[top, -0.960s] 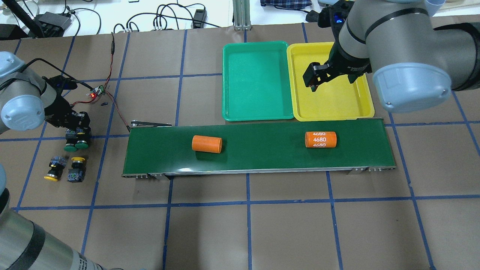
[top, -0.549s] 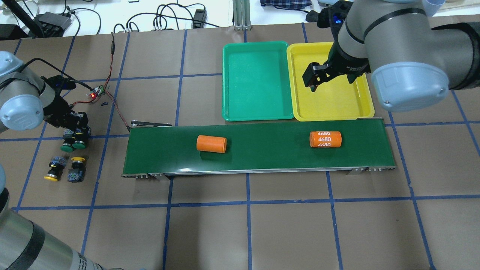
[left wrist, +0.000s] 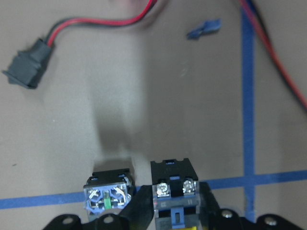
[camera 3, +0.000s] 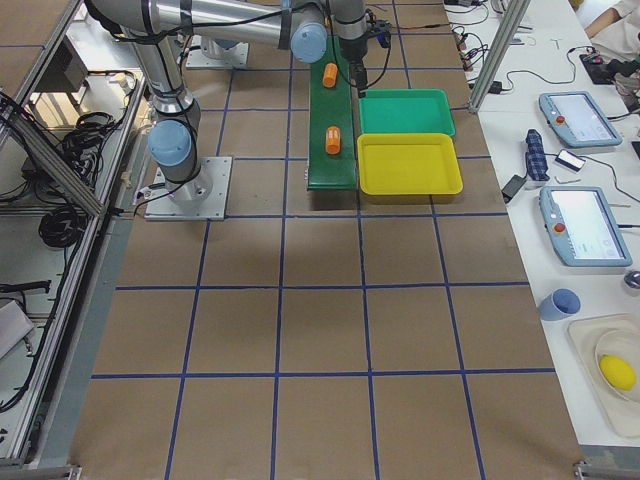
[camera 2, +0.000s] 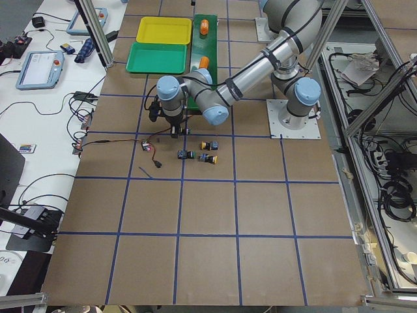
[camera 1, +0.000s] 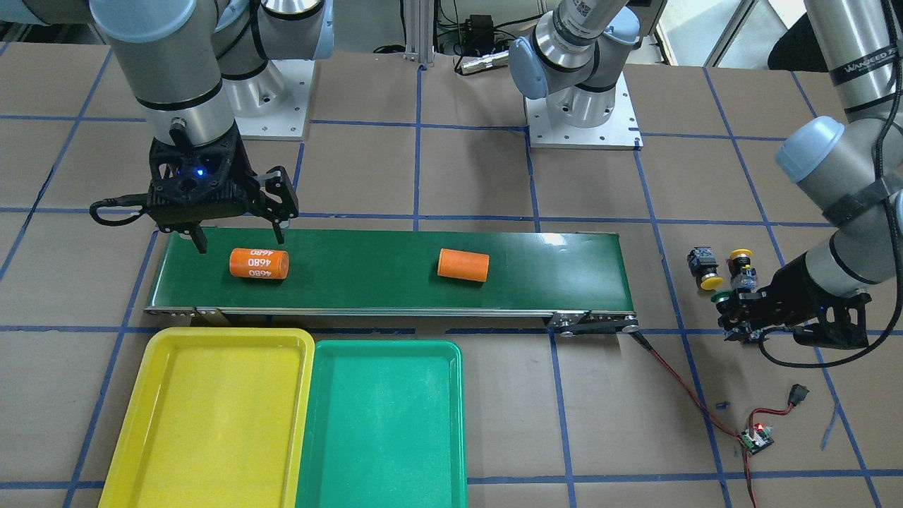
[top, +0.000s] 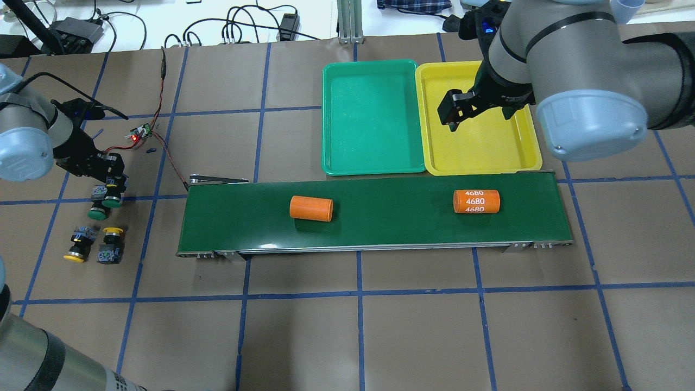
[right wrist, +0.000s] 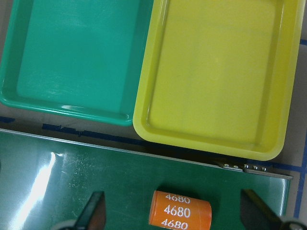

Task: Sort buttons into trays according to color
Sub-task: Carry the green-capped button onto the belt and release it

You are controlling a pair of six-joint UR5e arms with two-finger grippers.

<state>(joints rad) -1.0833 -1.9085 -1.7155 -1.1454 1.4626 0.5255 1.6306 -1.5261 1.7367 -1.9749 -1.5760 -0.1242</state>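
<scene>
My left gripper (top: pixel 110 183) is low at the table's left end, shut on the body of a green-capped button (top: pixel 113 202). In the left wrist view its fingers (left wrist: pixel 142 207) clamp that body (left wrist: pixel 174 188). The second green button (top: pixel 98 212) lies right beside it (left wrist: pixel 108 194). Two yellow-capped buttons (top: pixel 76 245) (top: pixel 111 241) lie just nearer. My right gripper (camera 1: pixel 238 224) is open and empty, hovering over the belt's right end. The green tray (top: pixel 374 119) and the yellow tray (top: pixel 478 157) sit side by side beyond the belt, both bare.
A dark green conveyor belt (top: pixel 380 228) crosses the middle, carrying a plain orange cylinder (top: pixel 311 208) and one marked 4680 (top: pixel 476 201), which lies below my right gripper (right wrist: pixel 182 210). A small circuit board with a red light (top: pixel 140 133) and its wires lie near my left gripper.
Both orange cylinders have ridden to the right along the belt. My left gripper has risen a little with the green button. The right arm is nearly still.
</scene>
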